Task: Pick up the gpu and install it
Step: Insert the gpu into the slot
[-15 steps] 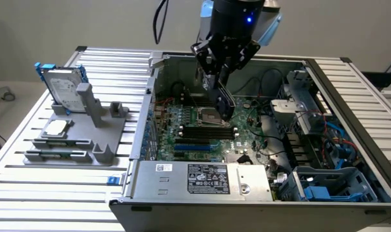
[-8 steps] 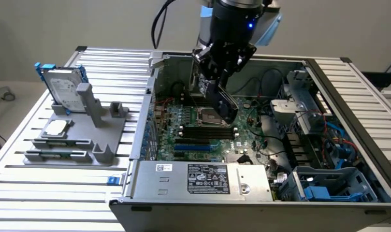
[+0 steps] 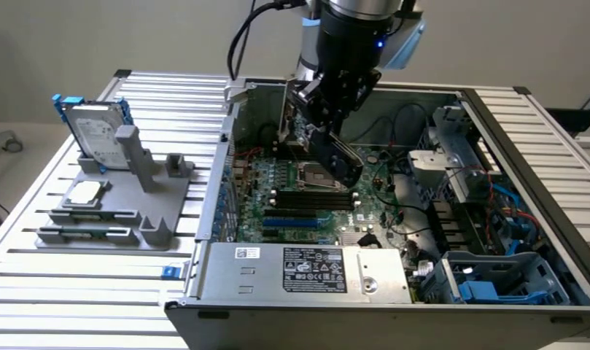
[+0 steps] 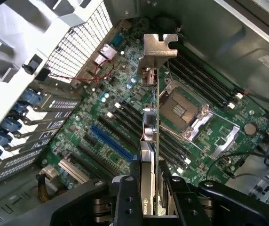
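So the graphics card (image 3: 335, 157) is up in the air, pinched edge-on between the claw's (image 3: 326, 117) two fingers, which are clamped on its near end. It's hung inside the open computer case (image 3: 528, 146), tilted, over the middle of the motherboard (image 3: 295, 186) and right by the processor socket (image 3: 312, 173). Whether its lower edge is touching the board can't really be told. In the wrist view the card (image 4: 149, 136) is seen running away from the claw (image 4: 148, 183), with its silver bracket (image 4: 160, 47) at the far end, the socket (image 4: 181, 110) just beside it and a blue slot (image 4: 111, 141) on its other side. The case is sat on a slatted metal worktop (image 3: 81, 292), with a labelled silver power supply (image 3: 305, 270) along its near edge. Towards the worktop's edge at the exterior view's left, a grey holder (image 3: 129, 204) is parked, and a hard drive (image 3: 92, 135) in a blue frame is stood upright at its back corner.
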Available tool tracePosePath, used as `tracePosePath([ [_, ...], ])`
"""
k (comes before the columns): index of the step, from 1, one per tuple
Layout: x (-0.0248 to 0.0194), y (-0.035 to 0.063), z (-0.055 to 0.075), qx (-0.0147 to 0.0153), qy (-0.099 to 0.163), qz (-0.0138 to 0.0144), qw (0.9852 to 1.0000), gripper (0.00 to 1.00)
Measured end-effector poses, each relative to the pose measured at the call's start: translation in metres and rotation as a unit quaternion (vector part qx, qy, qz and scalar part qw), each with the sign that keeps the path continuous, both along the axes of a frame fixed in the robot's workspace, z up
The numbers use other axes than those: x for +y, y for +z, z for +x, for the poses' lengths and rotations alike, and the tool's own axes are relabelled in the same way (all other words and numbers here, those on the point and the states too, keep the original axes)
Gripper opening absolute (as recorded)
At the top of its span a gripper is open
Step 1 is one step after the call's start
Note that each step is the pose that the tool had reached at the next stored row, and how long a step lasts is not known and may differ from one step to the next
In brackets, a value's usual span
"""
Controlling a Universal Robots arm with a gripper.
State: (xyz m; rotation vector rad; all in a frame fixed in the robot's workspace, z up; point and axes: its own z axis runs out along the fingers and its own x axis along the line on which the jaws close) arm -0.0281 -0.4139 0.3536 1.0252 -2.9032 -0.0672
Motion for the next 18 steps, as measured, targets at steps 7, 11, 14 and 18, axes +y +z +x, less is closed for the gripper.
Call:
tracePosePath([
  [7, 0.0, -0.0055, 0.0, -0.0002, 0.064, 0.0068, 0.9979, 0.27],
  [11, 0.0, -0.0087, 0.0, -0.0003, 0.1, 0.0111, 0.9949, 0.27],
  [14, 0.0, -0.011, 0.0, -0.0004, 0.127, 0.0149, 0.9918, 0.27],
  [18, 0.0, -0.0141, 0.0, -0.0005, 0.163, 0.019, 0.9864, 0.27],
])
